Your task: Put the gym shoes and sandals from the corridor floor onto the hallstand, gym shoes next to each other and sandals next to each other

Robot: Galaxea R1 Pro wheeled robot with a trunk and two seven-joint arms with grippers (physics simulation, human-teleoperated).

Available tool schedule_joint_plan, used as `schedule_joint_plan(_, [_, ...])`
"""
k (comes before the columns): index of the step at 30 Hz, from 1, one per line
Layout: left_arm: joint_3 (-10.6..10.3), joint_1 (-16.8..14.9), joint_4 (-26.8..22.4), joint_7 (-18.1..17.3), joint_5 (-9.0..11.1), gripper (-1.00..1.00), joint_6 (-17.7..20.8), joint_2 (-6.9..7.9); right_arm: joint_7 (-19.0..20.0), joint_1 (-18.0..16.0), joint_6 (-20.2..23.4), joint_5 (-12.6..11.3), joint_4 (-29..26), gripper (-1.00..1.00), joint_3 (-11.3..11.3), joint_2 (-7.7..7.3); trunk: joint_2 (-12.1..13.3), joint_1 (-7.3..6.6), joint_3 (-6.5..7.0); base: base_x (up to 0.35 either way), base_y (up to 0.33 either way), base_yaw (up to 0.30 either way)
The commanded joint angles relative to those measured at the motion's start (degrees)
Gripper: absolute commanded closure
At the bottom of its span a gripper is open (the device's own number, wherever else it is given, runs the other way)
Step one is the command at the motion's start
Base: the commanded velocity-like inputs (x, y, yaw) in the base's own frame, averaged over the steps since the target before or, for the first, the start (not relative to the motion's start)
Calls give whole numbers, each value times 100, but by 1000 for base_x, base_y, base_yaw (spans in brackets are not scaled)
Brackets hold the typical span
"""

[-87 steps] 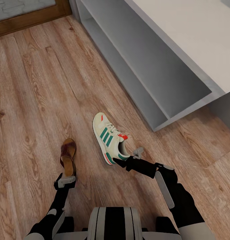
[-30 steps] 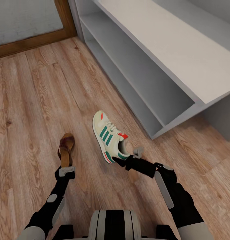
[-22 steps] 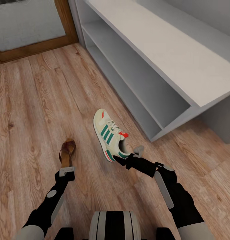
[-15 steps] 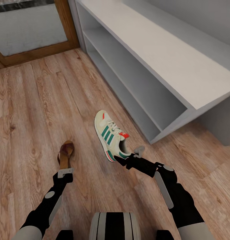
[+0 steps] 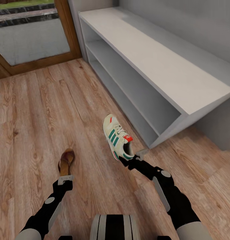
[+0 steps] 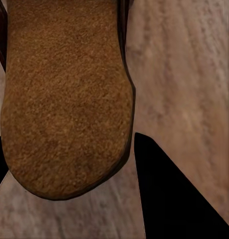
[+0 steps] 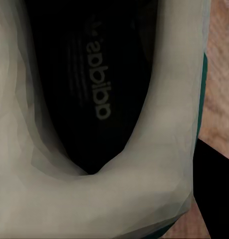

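- Carrying is under way: one gym shoe (image 5: 118, 141) is held at its heel by the right gripper (image 5: 132, 161), one sandal (image 5: 66, 161) at its heel end by the left gripper (image 5: 65, 177); both appear lifted off the corridor floor (image 5: 34, 110), though contact with the planks cannot be ruled out from above.
- Gym shoe: toe is pointed away from the robot, towards the far end of the hallstand (image 5: 168, 66). Through the right wrist camera the heel collar (image 7: 119, 194) and dark insole are seen close up, with a dark finger just beside the collar. The jaws are judged clamped on the heel rim.
- Sandal: its tan insole (image 6: 64, 99) is seen close up through the left wrist camera, a dark finger at each side, so it is taken as gripped.
- Hallstand: bench top and the visible shelves are seen bare of shoes.
- Judged progress: nothing is placed yet. The second gym shoe and second sandal are not accounted for here.
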Motion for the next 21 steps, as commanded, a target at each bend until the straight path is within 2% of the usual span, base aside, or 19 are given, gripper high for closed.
schedule_joint_plan(1, [4,-1,5,1,-14,100,-14,-1,-98,-1,54,-36,4,100,0,2,0,-3,20,0,0,0])
schedule_joint_plan(2, [3,-1,7,1,-11,100,-14,-2,-367,-1,48,71,20,100,5,4,2,-6,42,0,0,0])
schedule_joint_plan(7, [-2,-1,12,1,-7,100,-14,-3,-726,3,15,288,35,100,9,6,8,-19,163,0,0,0])
schedule_joint_plan(21, [1,-1,10,1,-11,100,-14,-3,-784,9,-42,332,160,100,19,12,27,-55,596,0,0,0])
